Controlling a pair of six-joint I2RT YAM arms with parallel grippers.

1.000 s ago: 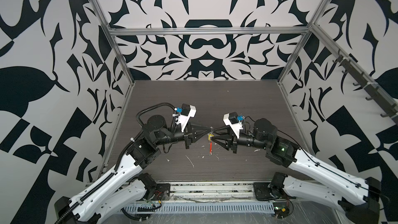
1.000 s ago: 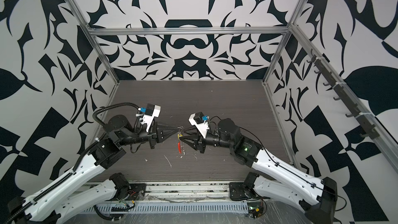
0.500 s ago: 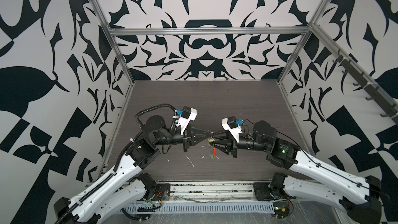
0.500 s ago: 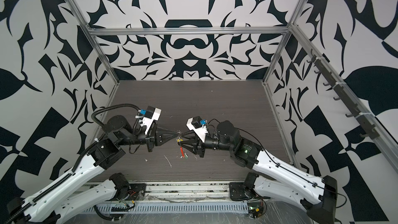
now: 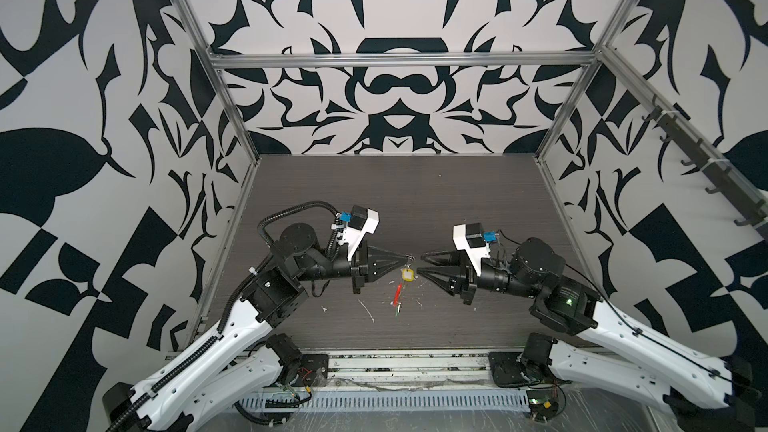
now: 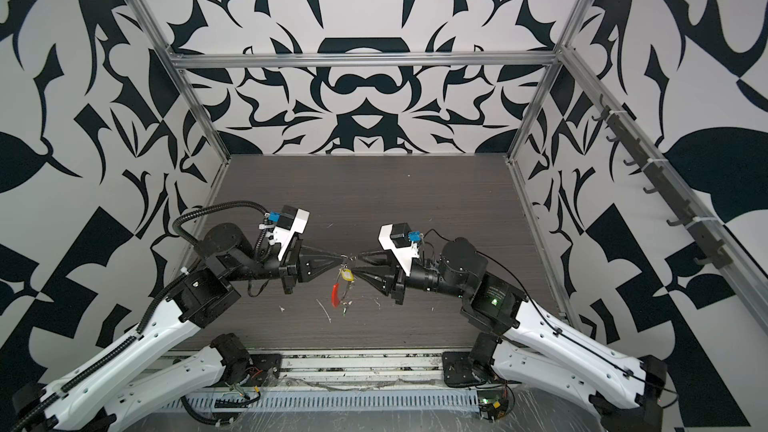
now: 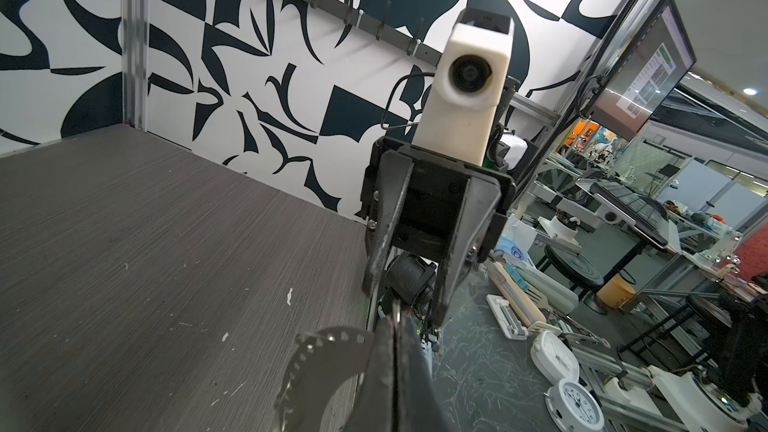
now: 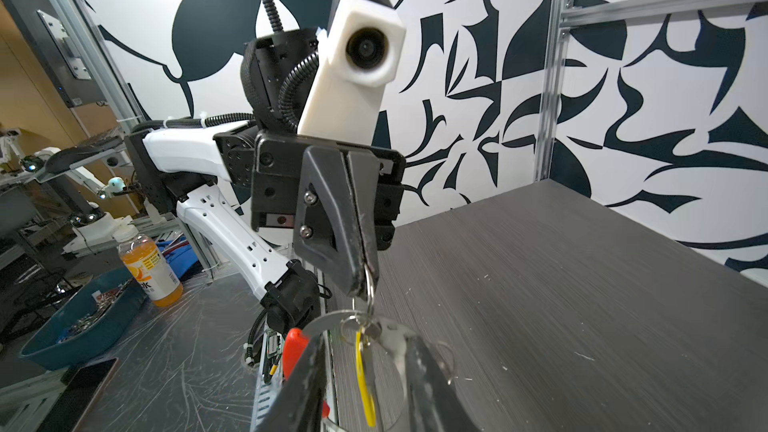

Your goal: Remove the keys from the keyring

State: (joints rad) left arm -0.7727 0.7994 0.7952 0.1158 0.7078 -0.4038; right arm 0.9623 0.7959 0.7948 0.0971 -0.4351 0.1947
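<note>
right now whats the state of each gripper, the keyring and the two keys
left gripper: shut, pinching the top of the keyring
right gripper: open, tips close to the yellow key
keyring: hanging from the left gripper
yellow key: on the keyring, just under the left gripper
green key: at the keyring's low end, too small to tell more

Black-and-white patterned walls [image 5: 395,110] enclose a dark woodgrain tabletop [image 5: 415,201].

A dark table [image 5: 395,197] stands inside patterned walls [image 5: 104,76]. Off it, an orange bottle [image 8: 150,270] stands beside a blue bin [image 8: 83,326].
</note>
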